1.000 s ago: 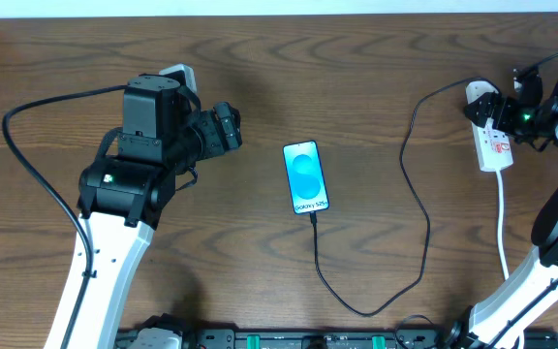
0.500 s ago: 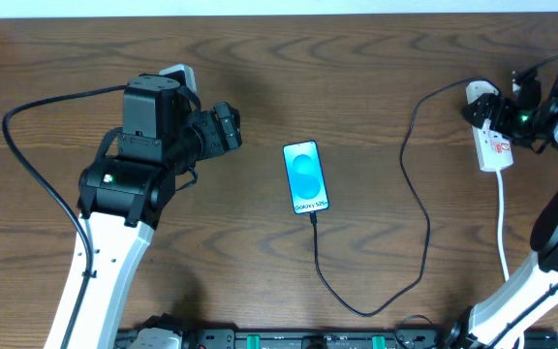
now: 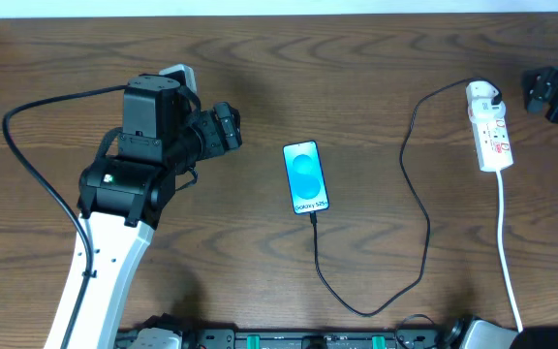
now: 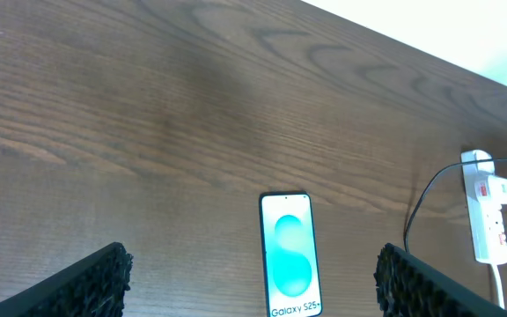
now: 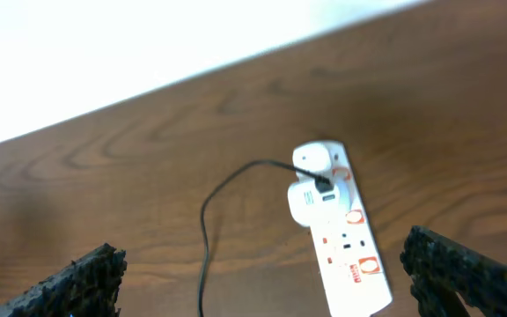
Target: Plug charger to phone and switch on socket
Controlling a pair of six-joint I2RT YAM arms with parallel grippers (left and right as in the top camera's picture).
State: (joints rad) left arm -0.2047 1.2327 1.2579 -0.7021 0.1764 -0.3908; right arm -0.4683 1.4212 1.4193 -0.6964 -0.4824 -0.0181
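Phone lies flat mid-surface, screen up and lit blue. Charger tip sits at the phone's near short edge, apparently plugged in. The cable loops toward the near edge, then climbs to a white plug seated at the far end of the socket. Socket lies at the right, well apart from the phone. Switch position too small to read. Left pincer hovers left of the phone, fingers spread wide, holding nothing. Right pincer hangs just right of the socket, fingers likewise wide apart, empty.
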